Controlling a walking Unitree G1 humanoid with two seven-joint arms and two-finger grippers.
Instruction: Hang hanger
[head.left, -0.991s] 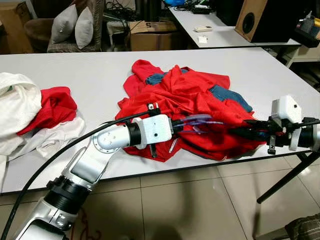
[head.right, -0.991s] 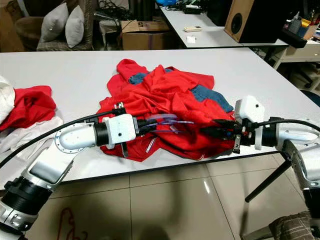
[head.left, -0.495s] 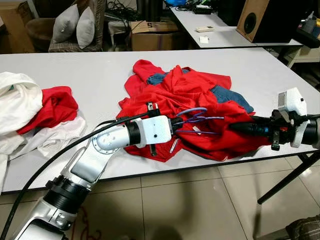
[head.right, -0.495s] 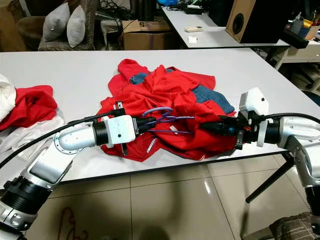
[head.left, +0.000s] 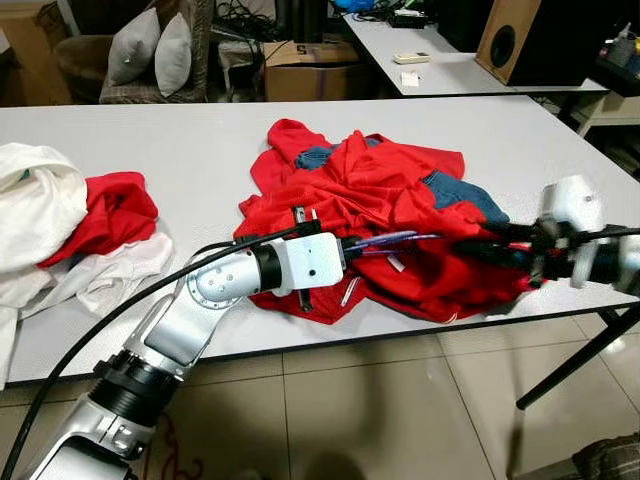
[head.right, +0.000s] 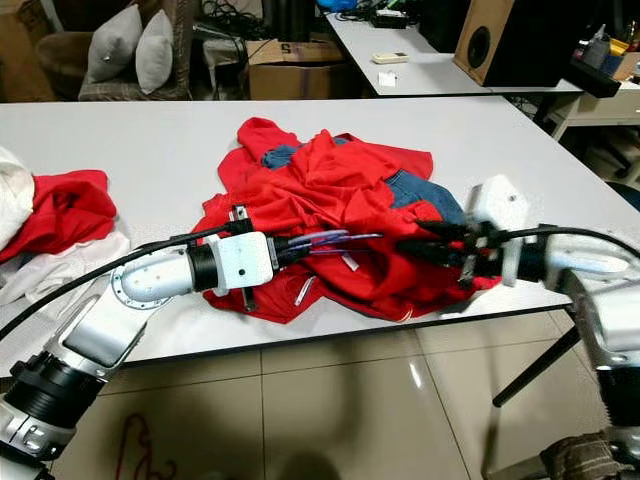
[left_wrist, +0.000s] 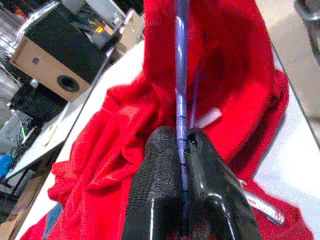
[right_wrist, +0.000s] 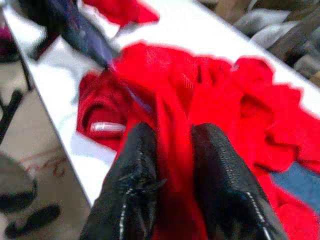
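So the left tool (head.left: 350, 249) is clamped tight on a thin purple hanger (head.left: 392, 241), fingers squeezed right onto the wire, which you can see clearly from the left wrist. The hanger sticks out low over the front part of the red shirt (head.left: 375, 195), which is all bunched up in the middle of the white table (head.left: 200, 160), near the front edge. There's some blue denim (head.left: 460, 195) peeking out from under the shirt on the far right side, and a bit more near the collar end.

The right tool (head.right: 420, 240) comes in from the right, level with the table, and it has a fold of the red shirt pinched between its two black fingers (right_wrist: 140, 185); the wrist view shows the red fabric running right up between them. It sits just beside the hanger's tip, the two tools pointing at each other across the front of the shirt.

Over on the left end of the table there's a separate heap, a white cloth (head.left: 40, 210) with another red garment (head.left: 115, 215) tucked against it. Behind the table: a cardboard box (head.left: 300, 70), a couple of grey cushions (head.left: 140, 50), and a wooden speaker (head.left: 525, 40) on another table.
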